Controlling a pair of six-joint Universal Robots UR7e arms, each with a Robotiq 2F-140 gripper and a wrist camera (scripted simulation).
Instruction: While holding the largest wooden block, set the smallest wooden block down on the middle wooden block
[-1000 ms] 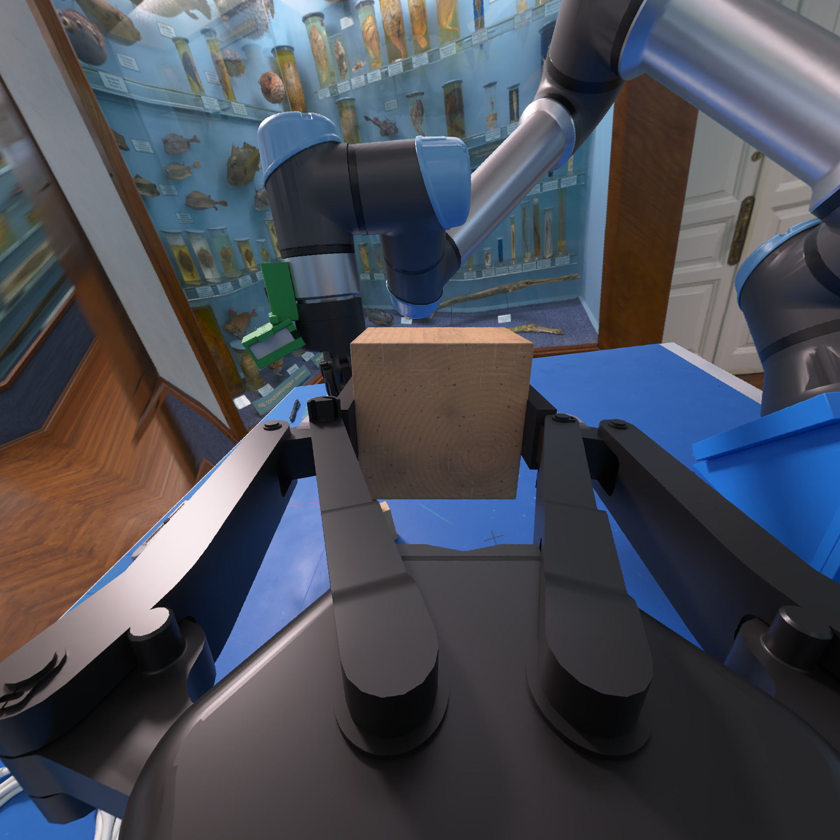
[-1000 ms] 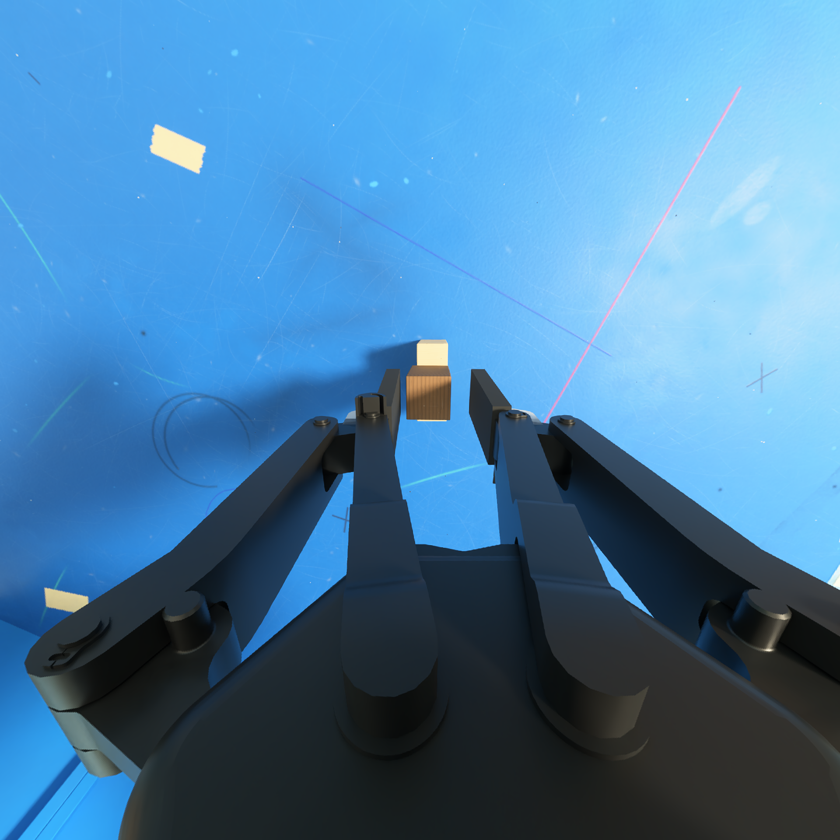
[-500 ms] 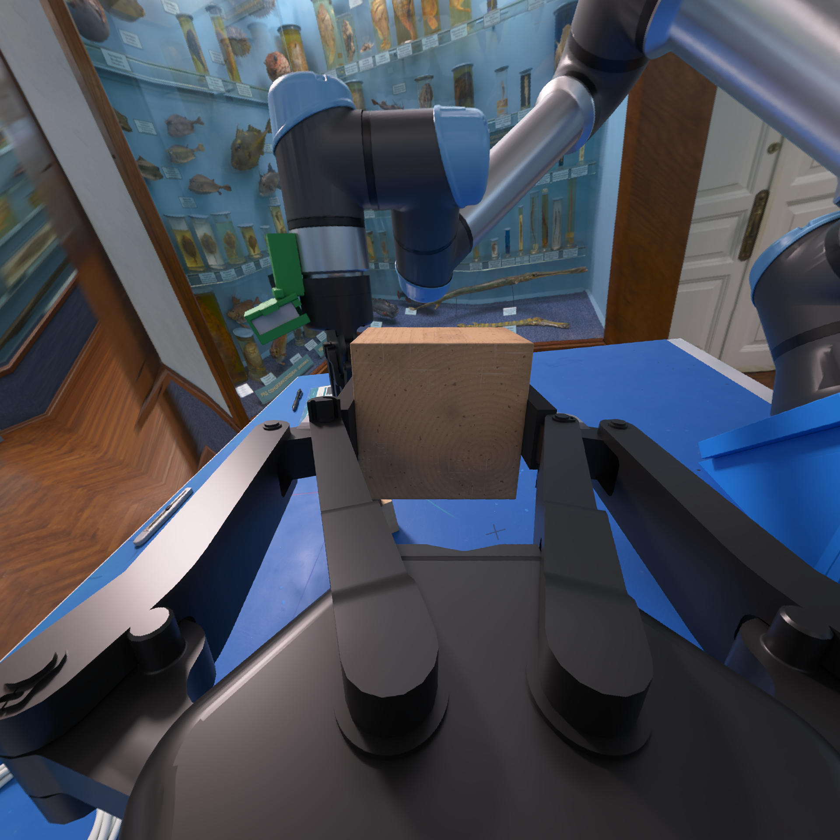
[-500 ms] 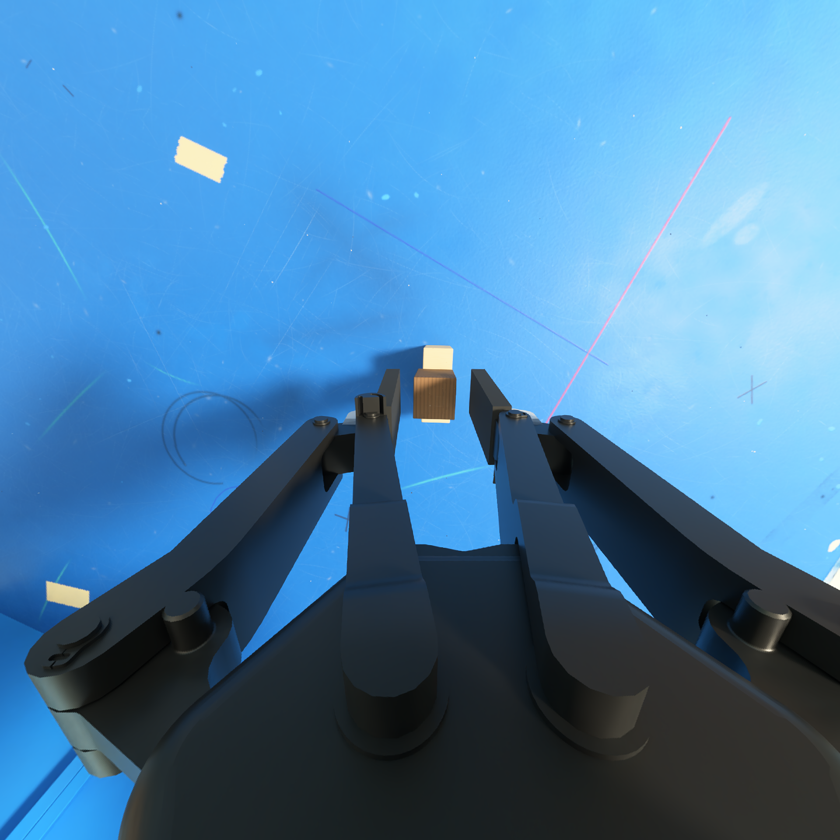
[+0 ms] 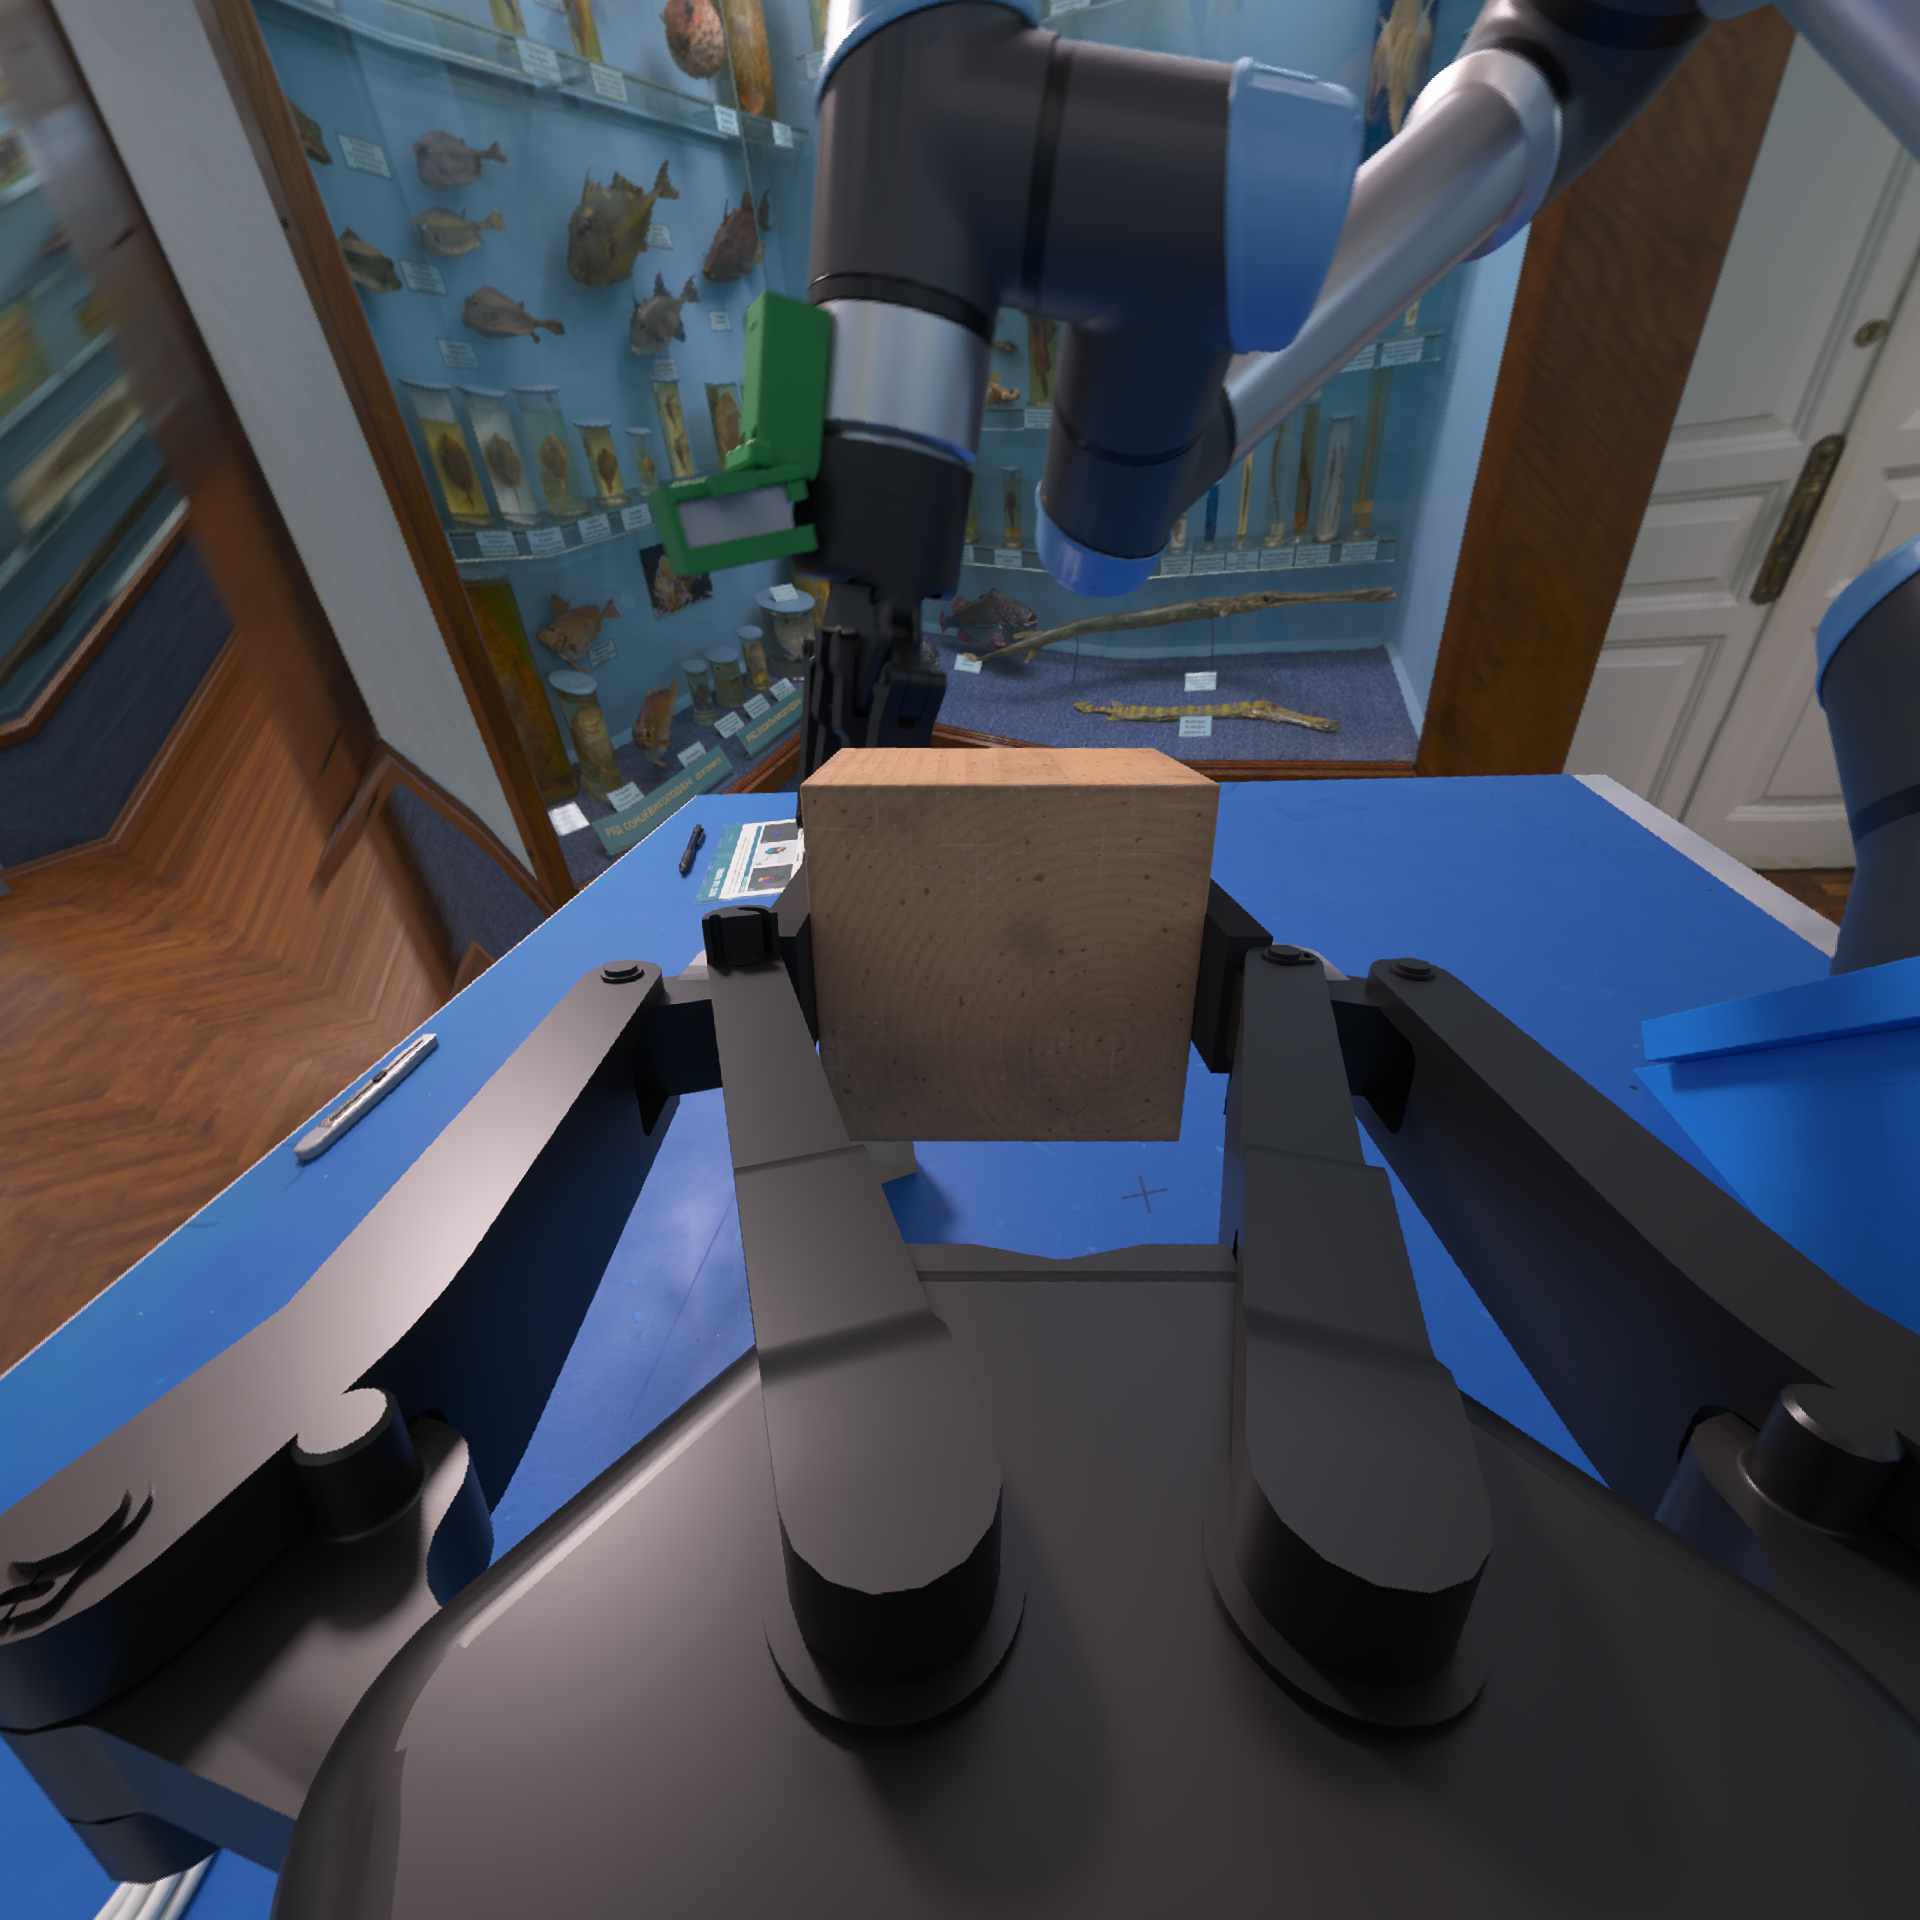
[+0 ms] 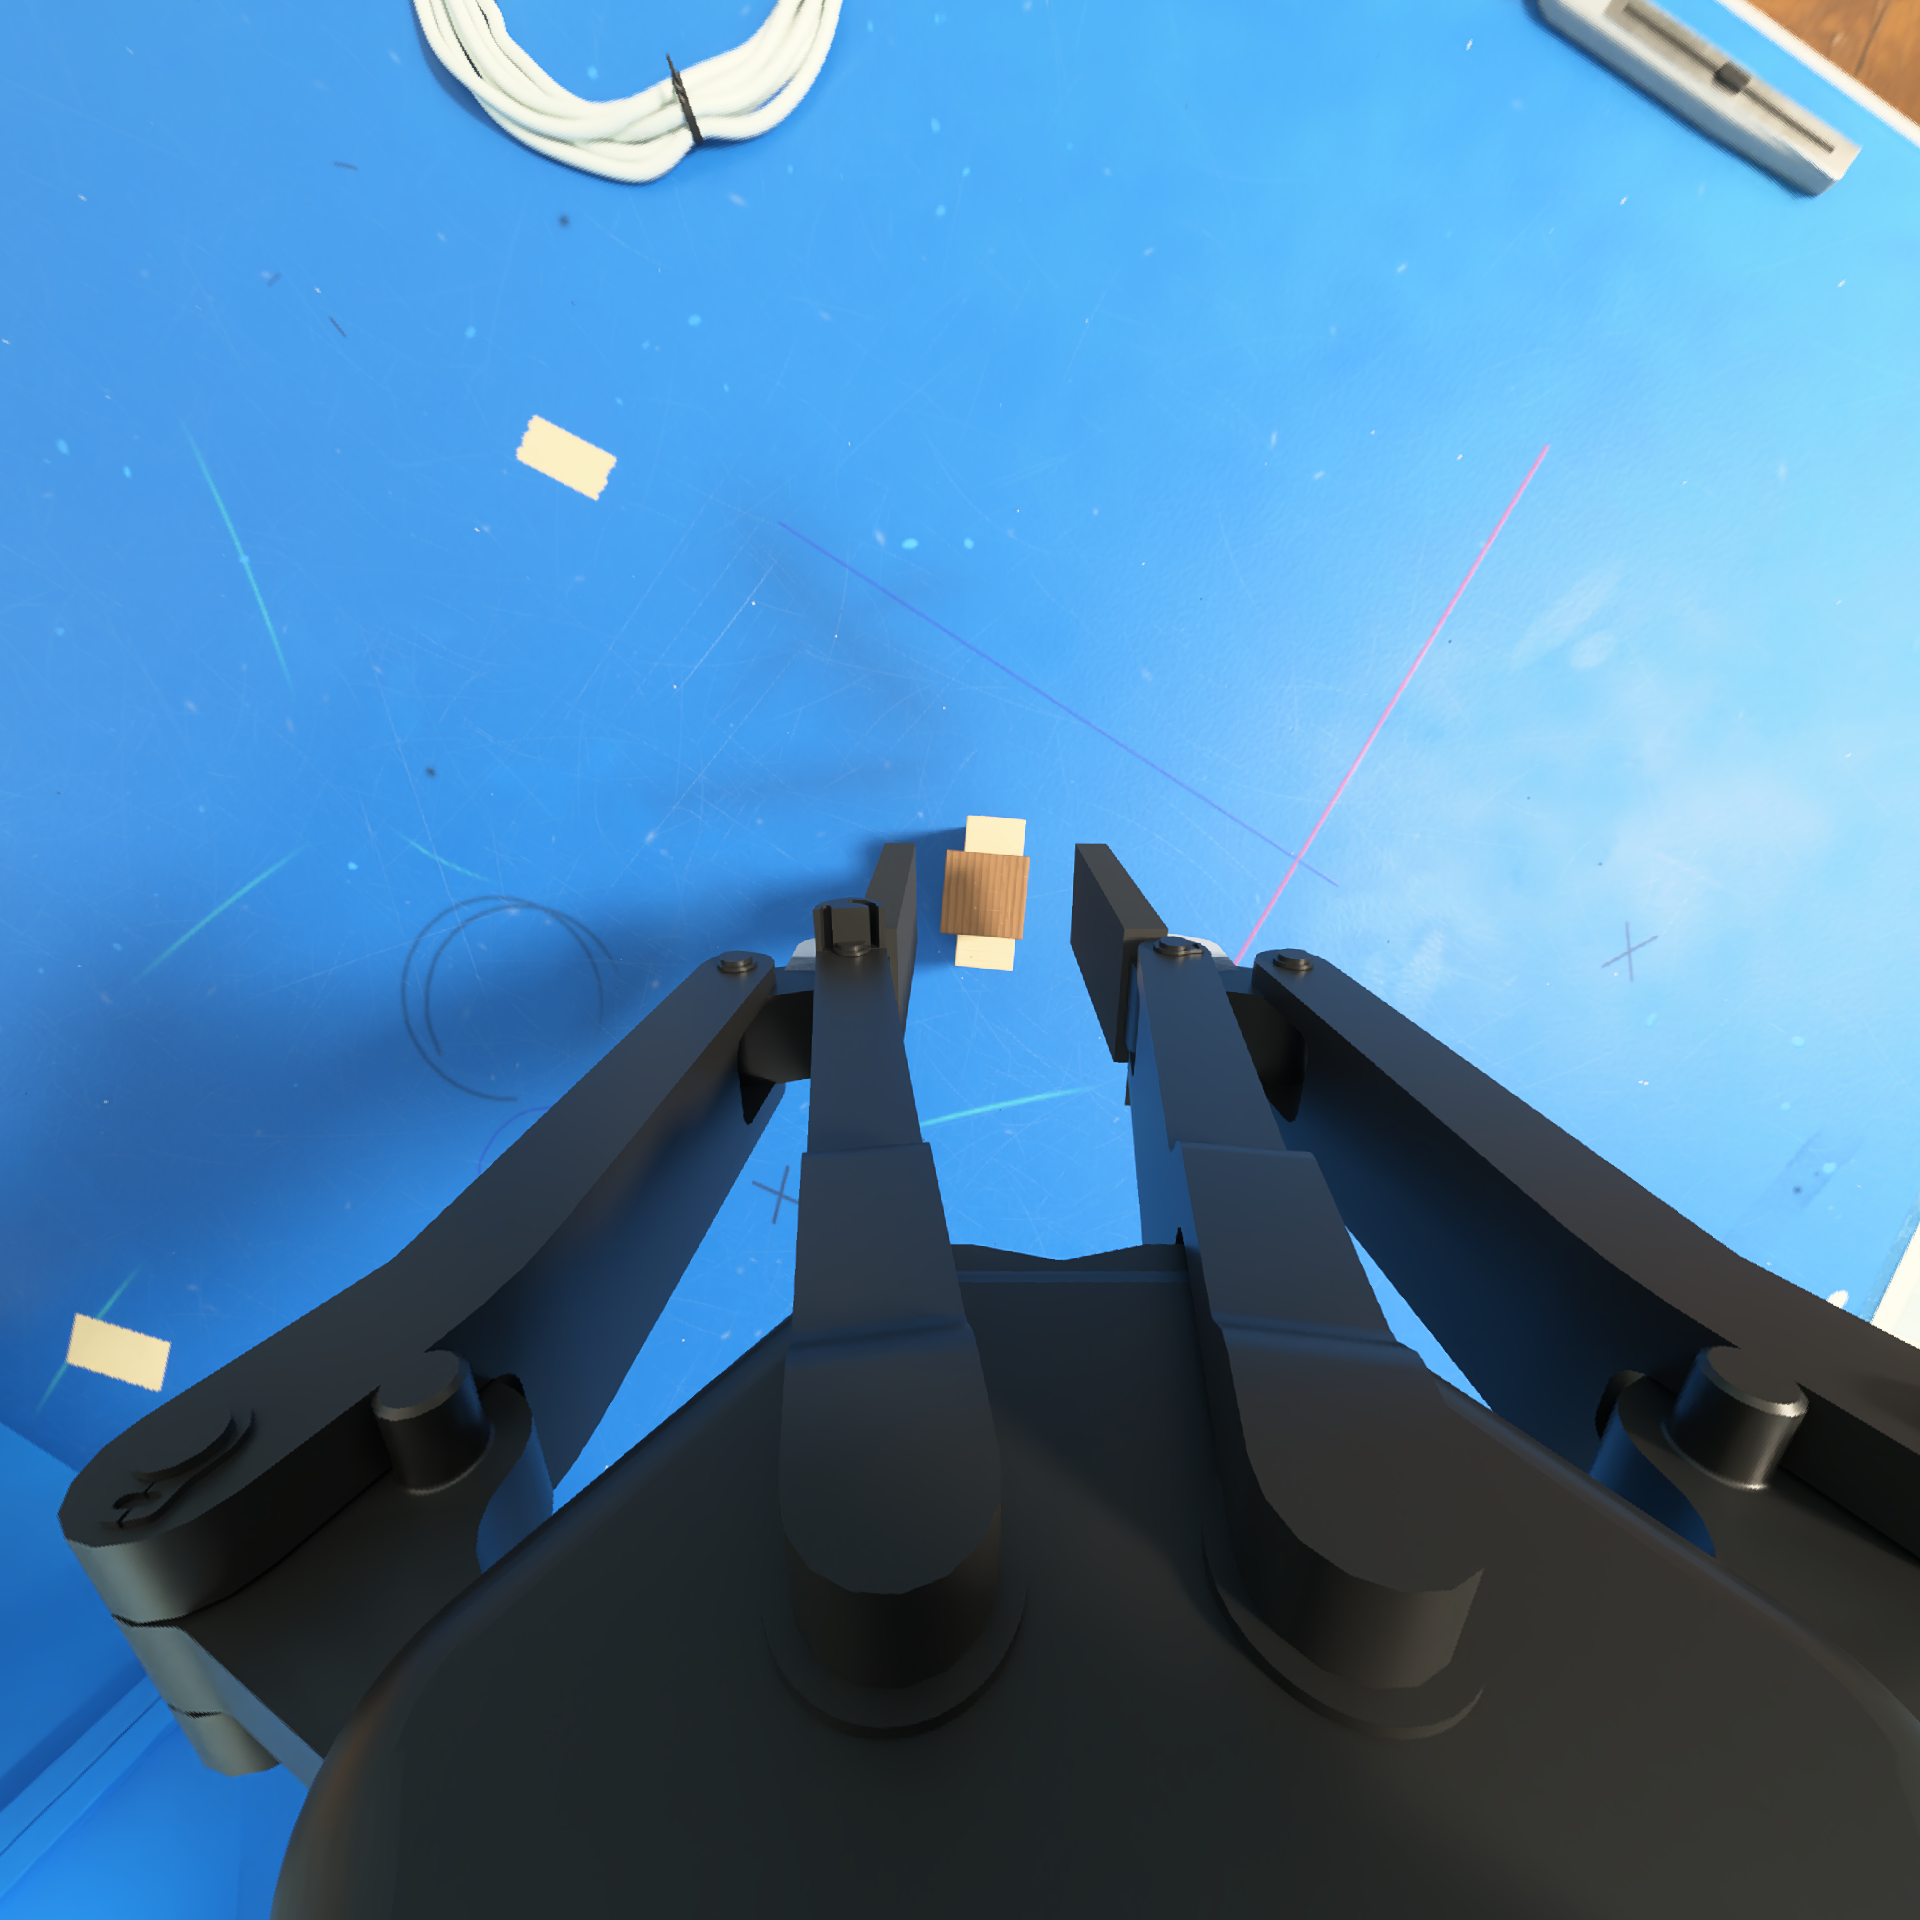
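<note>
- Right wrist view shows a coil of white cord [image 6: 623, 114], a grey flat tool [image 6: 1704, 104] and bits of pale tape [image 6: 566, 457] on the blue table [image 6: 1247, 416].
- The right gripper [image 6: 992, 904] is spread apart above the small brown wooden block [image 6: 985, 894].
- That block sits on the pale wooden block [image 6: 994, 834].
- The left gripper [image 5: 1003, 956] squeezes the big light-brown wooden cube [image 5: 1003, 935] above the table.

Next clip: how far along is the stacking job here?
Done, apparently: the smallest wooden block sits on the middle wooden block, and the right gripper is open with gaps on both sides. In hand: the left gripper clamps the largest wooden block above the table. Left: probably only moving the right gripper clear.
</note>
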